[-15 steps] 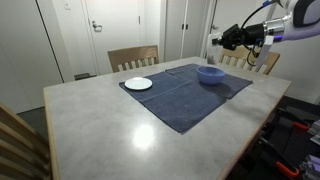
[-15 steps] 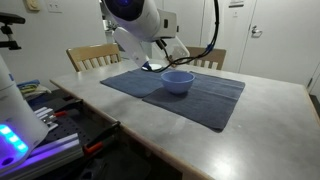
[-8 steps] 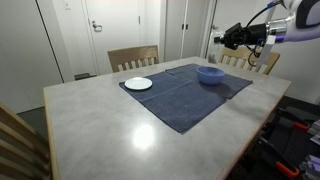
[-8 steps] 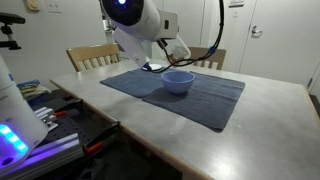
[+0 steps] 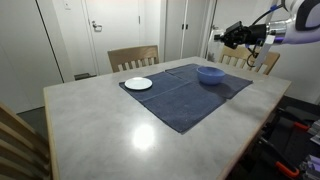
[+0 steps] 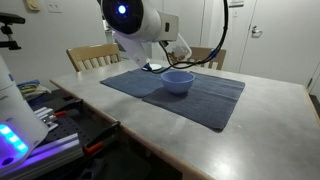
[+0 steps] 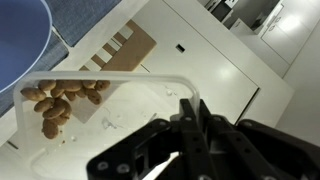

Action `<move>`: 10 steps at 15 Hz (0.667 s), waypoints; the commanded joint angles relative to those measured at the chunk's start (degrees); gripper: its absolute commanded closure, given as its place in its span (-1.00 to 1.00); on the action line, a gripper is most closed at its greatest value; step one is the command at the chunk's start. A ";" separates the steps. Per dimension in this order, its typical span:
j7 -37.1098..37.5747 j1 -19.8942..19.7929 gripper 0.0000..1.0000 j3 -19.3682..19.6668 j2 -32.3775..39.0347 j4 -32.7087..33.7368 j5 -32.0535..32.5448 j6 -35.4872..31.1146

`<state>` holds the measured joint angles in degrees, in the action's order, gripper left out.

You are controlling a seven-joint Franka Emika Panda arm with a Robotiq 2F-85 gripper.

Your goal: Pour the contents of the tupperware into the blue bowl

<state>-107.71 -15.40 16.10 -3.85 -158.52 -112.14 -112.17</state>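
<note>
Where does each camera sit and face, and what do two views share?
Exterior view: off a corner of the table, facing the doors; the gripper shows upper right.
Exterior view: beside the table, facing the blue bowl; the arm looms above.
Wrist view: on the wrist, looking past the gripper onto the tupperware and contents.
Both exterior views share the blue bowl on the cloth.

Exterior views share the table [image 5: 90, 125] from different angles; wrist view close
</note>
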 commanded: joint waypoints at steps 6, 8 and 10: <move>-3.05 -1.82 0.96 1.68 3.48 -0.19 -1.74 7.72; -3.36 -2.02 0.96 2.09 3.90 -0.26 -2.16 9.31; -3.55 -2.22 0.96 2.43 4.45 -0.24 -2.61 11.01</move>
<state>-108.51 -16.49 18.10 -0.91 -158.53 -112.89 -104.88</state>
